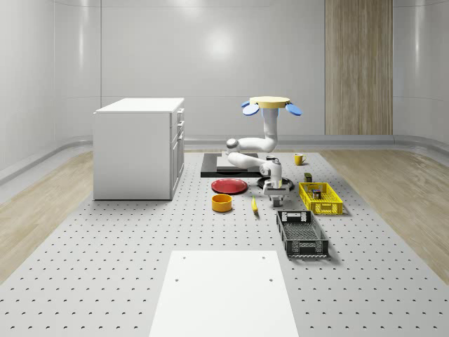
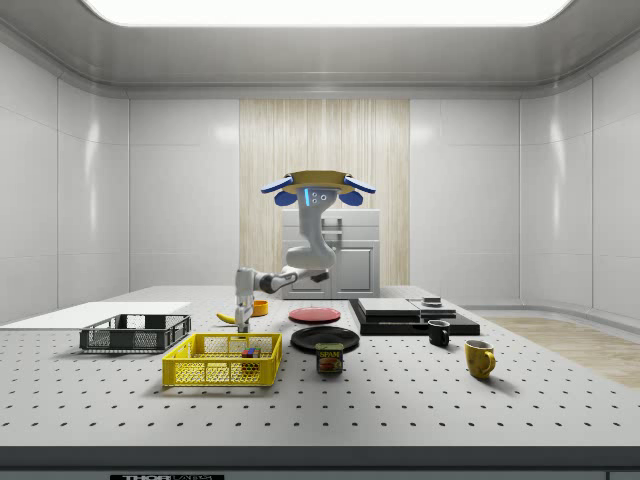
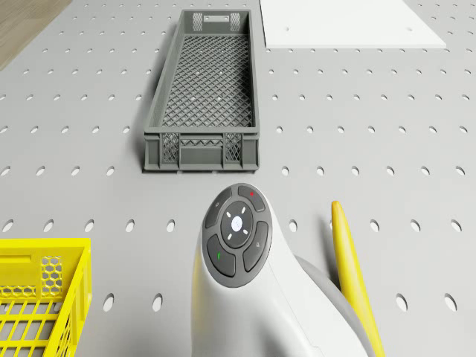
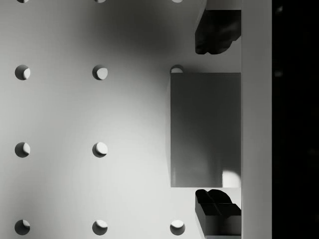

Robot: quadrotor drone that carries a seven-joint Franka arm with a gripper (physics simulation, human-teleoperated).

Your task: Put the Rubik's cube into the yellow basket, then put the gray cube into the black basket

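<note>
The gray cube (image 4: 205, 129) lies on the perforated table, and my gripper (image 4: 215, 122) stands open astride it, one dark fingertip (image 4: 214, 32) on each side; one is a small gap away and the other sits at the cube's edge. In the whole-scene view the gripper (image 1: 276, 197) hangs low over the table between the red plate and the yellow basket (image 1: 320, 199). The Rubik's cube (image 2: 248, 352) rests inside the yellow basket (image 2: 222, 361). The black basket (image 1: 302, 235) lies nearer the front, its mesh floor bare (image 3: 204, 97). The drone (image 1: 270, 104) hovers above the arm.
A banana (image 1: 254, 205), orange bowl (image 1: 222, 203) and red plate (image 1: 229, 186) lie to the whole-scene view's left of the gripper. A white cabinet (image 1: 137, 147), black slab (image 1: 224, 166), yellow mug (image 1: 298, 159), can (image 2: 329, 358) and white sheet (image 1: 221, 291) also stand on the table.
</note>
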